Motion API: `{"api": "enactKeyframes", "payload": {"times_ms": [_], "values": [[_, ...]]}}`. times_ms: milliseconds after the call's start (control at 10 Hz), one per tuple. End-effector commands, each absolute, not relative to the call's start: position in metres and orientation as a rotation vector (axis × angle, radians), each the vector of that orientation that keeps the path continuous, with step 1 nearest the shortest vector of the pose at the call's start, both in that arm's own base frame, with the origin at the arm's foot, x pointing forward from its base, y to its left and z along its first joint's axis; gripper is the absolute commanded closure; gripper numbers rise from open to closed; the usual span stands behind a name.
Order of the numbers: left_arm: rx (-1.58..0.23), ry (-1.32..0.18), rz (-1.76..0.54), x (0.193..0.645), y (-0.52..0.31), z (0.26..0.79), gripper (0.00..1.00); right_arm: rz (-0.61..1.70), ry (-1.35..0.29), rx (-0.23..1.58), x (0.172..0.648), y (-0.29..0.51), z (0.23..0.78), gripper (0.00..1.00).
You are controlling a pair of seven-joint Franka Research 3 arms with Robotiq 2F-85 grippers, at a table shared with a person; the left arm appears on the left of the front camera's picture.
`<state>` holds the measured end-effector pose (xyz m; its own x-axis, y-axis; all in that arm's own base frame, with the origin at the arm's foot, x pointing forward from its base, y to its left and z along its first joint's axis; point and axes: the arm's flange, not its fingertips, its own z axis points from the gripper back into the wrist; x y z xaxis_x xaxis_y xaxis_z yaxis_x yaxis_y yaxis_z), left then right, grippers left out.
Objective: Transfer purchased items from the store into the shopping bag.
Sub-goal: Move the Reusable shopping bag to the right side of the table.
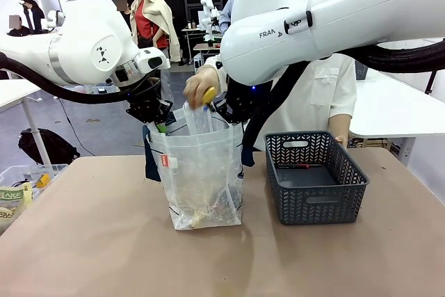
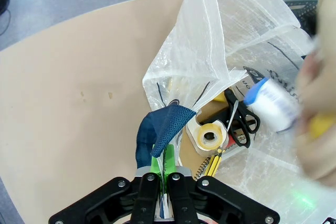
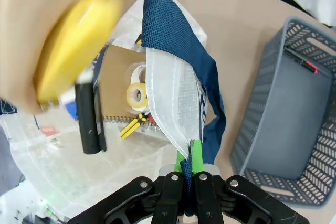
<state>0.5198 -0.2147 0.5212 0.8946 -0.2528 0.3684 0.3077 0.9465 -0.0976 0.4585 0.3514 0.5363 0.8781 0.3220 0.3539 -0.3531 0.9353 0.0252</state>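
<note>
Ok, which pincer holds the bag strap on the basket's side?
The right pincer, shut on the translucent plastic bag's navy blue strap beside the dark grey lattice basket; the left pincer grips the farther strap.

I see a translucent whitish shopping bag (image 1: 201, 172) with navy mesh straps (image 3: 178, 35), a dark grey lattice basket (image 1: 316, 203), tan table (image 1: 83, 241).

The shopping bag (image 1: 201, 172) is crinkly see-through plastic, its navy straps (image 3: 176, 24) coarse woven mesh. The basket (image 1: 316, 186) looks like matt grey plastic, tabletop (image 1: 104, 255) smooth and matt.
</note>
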Motion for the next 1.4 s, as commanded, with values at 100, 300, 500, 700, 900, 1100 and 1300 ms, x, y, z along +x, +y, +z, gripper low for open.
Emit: {"api": "enactKeyframes", "payload": {"times_ms": [100,300,500,700,900,1100,1300], "values": [[-0.162,-0.361,-0.292,0.5183,-0.2150,0.5199,1.00,0.346,-0.350,0.094,0.4581,0.3498,0.5348,1.00],[-0.162,-0.361,-0.292,0.5183,-0.2150,0.5199,1.00,0.346,-0.350,0.094,0.4581,0.3498,0.5348,1.00],[-0.162,-0.361,-0.292,0.5183,-0.2150,0.5199,1.00,0.346,-0.350,0.094,0.4581,0.3498,0.5348,1.00],[-0.162,-0.361,-0.292,0.5183,-0.2150,0.5199,1.00,0.346,-0.350,0.094,0.4581,0.3498,0.5348,1.00],[-0.162,-0.361,-0.292,0.5183,-0.2150,0.5199,1.00,0.346,-0.350,0.094,0.4581,0.3498,0.5348,1.00],[-0.162,-0.361,-0.292,0.5183,-0.2150,0.5199,1.00,0.346,-0.350,0.094,0.4581,0.3498,0.5348,1.00],[-0.162,-0.361,-0.292,0.5183,-0.2150,0.5199,1.00,0.346,-0.350,0.094,0.4581,0.3498,0.5348,1.00]]}}
